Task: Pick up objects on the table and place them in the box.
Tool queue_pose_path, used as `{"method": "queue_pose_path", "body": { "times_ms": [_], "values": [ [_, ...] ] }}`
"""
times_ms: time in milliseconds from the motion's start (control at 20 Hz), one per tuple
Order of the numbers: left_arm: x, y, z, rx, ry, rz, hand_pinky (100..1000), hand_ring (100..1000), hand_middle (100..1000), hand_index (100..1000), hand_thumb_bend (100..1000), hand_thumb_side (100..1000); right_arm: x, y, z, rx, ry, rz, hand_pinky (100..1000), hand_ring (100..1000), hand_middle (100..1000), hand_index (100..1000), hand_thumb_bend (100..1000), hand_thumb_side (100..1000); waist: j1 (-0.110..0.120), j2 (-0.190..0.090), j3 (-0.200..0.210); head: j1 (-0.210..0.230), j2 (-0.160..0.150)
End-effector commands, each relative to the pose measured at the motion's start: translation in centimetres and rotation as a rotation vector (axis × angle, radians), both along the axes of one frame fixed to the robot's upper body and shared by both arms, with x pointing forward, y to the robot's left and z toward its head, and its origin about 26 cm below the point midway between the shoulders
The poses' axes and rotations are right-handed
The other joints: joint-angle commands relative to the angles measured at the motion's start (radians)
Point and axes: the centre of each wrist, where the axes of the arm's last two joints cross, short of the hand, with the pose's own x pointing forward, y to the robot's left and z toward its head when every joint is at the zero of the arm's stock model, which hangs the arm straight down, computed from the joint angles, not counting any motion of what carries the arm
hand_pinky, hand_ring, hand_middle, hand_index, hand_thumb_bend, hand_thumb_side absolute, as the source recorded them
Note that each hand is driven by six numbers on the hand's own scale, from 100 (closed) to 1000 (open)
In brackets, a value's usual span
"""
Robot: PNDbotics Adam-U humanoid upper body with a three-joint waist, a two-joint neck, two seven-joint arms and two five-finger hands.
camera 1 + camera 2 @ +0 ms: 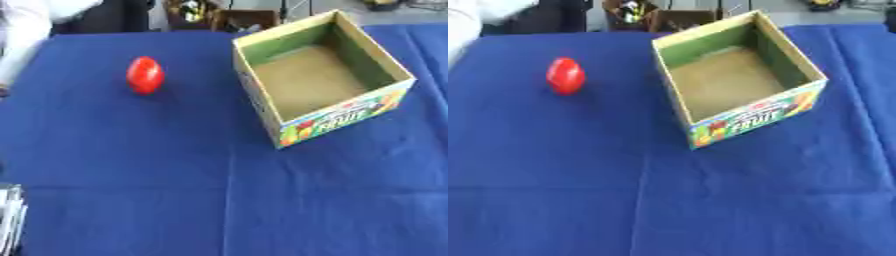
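A red, ball-shaped object [144,75] with a smooth, glossy skin sits on the desk [175,190] at about ten o'clock from the middle of the view. It stands alone on the cloth, well apart from the box [350,116], which lies at about two o'clock. Between the two there is only bare blue cloth, so nothing blocks the way from one to the other.

The box is open-topped cardboard, roughly square, turned askew so one corner points toward the near edge. Its inner walls are green, its floor a dull tan, and its near outer face carries bright fruit printing with the word FRUIT. No object shows inside it.

The desk is covered by a deep blue cloth, matte, with faint fold lines running across and down it.

At eight o'clock, against the left edge of the left eye view, a pale, layered grey-white thing [10,220] juts in; what it is cannot be told. Beyond the far edge, at twelve o'clock, lies dark clutter [636,12] that is too blurred to name.

Neither hand of the robot shows in either view, so the state of their fingers cannot be told.
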Motion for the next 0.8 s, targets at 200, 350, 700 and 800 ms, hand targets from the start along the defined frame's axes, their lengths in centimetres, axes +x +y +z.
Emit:
{"method": "queue_pose_path", "body": {
  "times_ms": [200, 350, 700, 800],
  "values": [
    [-0.2, 0.3, 0.8, 0.011, -0.03, 0.004, 357, 741, 645, 680, 100, 1000, -0.4, -0.1, 1.0, -0.011, -0.034, 0.005, 650, 692, 535, 764, 100, 928, -0.004, -0.021, 0.003, -0.003, -0.007],
    [-0.2, 0.2, 0.8, 0.012, -0.031, 0.003, 358, 742, 646, 682, 100, 999, -0.4, 0.0, 1.0, -0.01, -0.034, 0.007, 651, 692, 536, 764, 100, 928, -0.003, -0.022, 0.003, -0.004, -0.007],
    [0.0, 1.3, 2.8, 0.141, -0.04, 0.032, 360, 743, 699, 729, 100, 966, -0.4, 0.0, 1.0, -0.013, -0.03, 0.009, 651, 692, 536, 764, 100, 927, 0.001, -0.03, 0.007, -0.006, 0.004],
    [0.0, 1.9, 4.1, 0.235, -0.03, 0.059, 360, 743, 719, 752, 100, 949, -0.4, 0.0, 1.0, -0.013, -0.027, 0.01, 651, 692, 536, 763, 100, 927, 0.003, -0.033, 0.007, -0.006, 0.01]
  ]
}}
